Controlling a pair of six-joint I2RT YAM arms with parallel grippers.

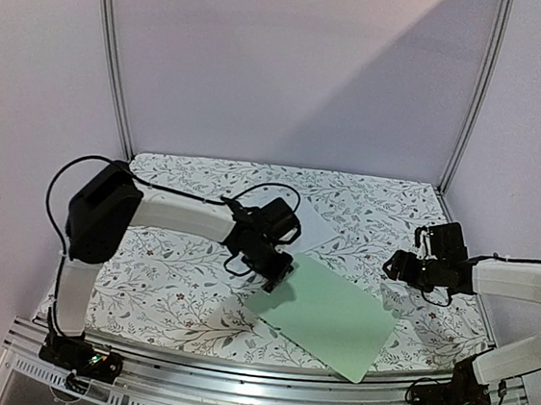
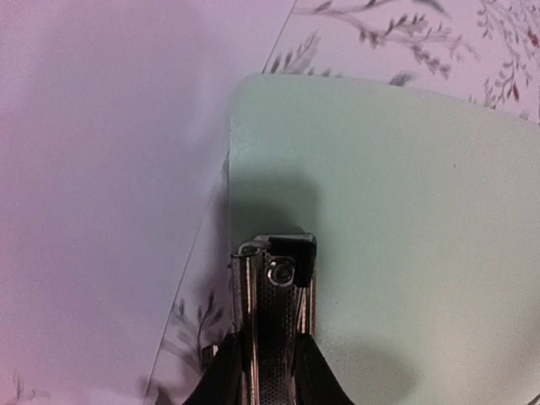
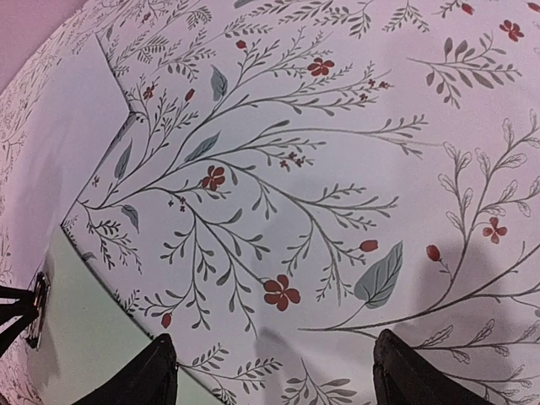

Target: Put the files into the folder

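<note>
One wrist view shows the right gripper (image 3: 274, 337), jaws spread.

Left claw (image 1: 277, 277) hides folder (image 1: 331, 320) corner from above. Paper sheet (image 1: 314, 228) partly under that claw and folder. Right claw (image 3: 278, 364) fingers: only tips inside wrist view.

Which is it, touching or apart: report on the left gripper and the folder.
Touching. The left wrist view shows the left gripper shut on the metal clip of the folder, a finger against each side.
</note>
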